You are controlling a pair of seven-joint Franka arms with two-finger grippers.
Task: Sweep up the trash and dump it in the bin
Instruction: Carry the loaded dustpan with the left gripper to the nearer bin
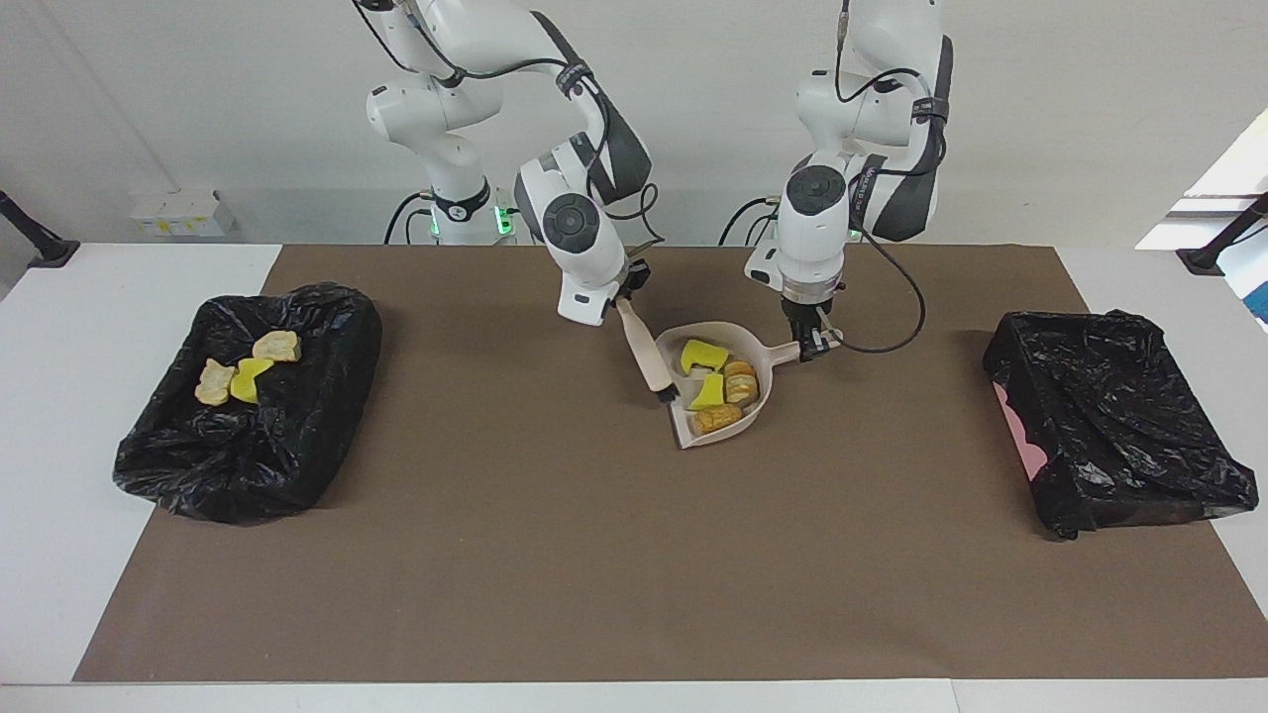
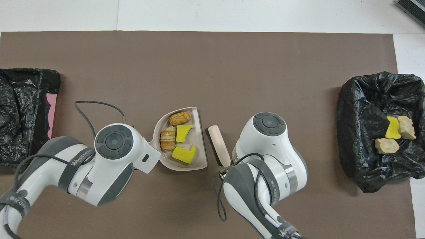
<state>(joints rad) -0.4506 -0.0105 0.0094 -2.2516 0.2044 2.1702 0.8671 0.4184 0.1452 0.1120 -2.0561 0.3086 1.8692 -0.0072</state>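
Holding a loaded dustpan, with the bin run left to do

Looking at where things sit: four of the trash pieces [image 1: 720, 388] are in the dustpan [image 1: 750, 344], two yellow sponge wedges and two orange-brown bread-like lumps. The pan sits mid-table on the brown mat [image 1: 594, 555]. The other three bits are already in the black-bagged bin [image 1: 248, 416] at the right arm's end of the table. A second bagged bin [image 1: 1109, 416] at the left arm's end looks empty from here.

The left gripper [image 1: 814, 344] is clenched on the dustpan's handle stub. The right gripper [image 1: 622, 294] is clamped round the brush [image 1: 649, 361] by its pale handle, bristle end down by the pan's open lip, just beside it.

My read on handling: this stuff looks very light and squishy, sponge and foam-type pieces, so weight shouldn't be a problem. Bouncing and rolling is the worry. The bread lumps are rounded and could tumble out of the open mouth if the pan tips forward. Don't grab the bits directly; carry them by the pan handle and keep the lip tilted up a touch. The pan looks like stiff plastic, so the handle grip should hold.

Judging by that, sweeping looks done and the dump comes next.
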